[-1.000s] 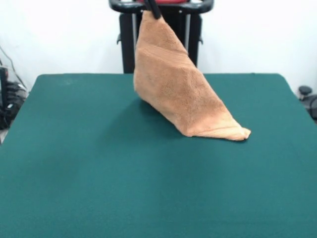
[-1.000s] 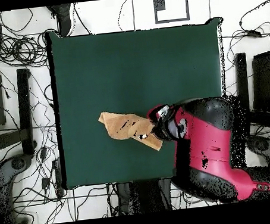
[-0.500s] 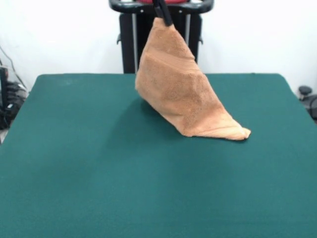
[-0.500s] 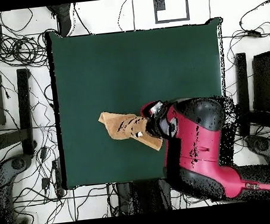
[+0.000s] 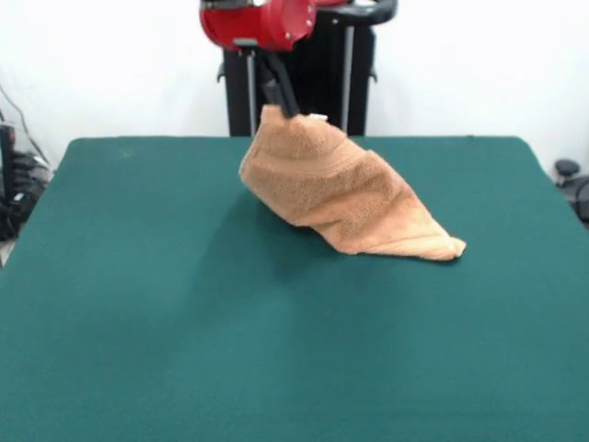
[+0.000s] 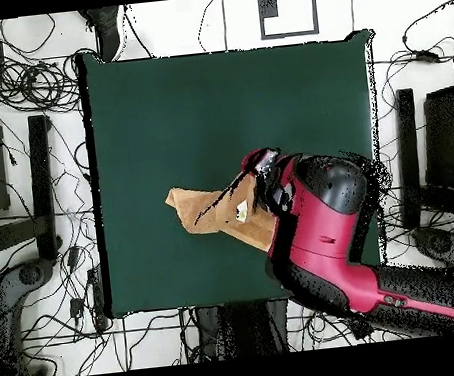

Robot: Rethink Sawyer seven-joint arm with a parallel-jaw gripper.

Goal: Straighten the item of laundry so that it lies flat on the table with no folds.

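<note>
a: which step is in hand?
b: the towel (image 5: 345,198) is held by one corner in the closed pincer (image 5: 276,103), its far tip resting on the desk (image 5: 166,304). folds remain.
a: what is called for next?
b: probably the raised corner is to be drawn away from the resting tip, then laid down. open felt is left on every side; no edge is near.

Probably robotics lab: green-clothed table (image 6: 163,112), cable tangles (image 6: 19,82) on floor, bare white wall (image 5: 479,64).
</note>
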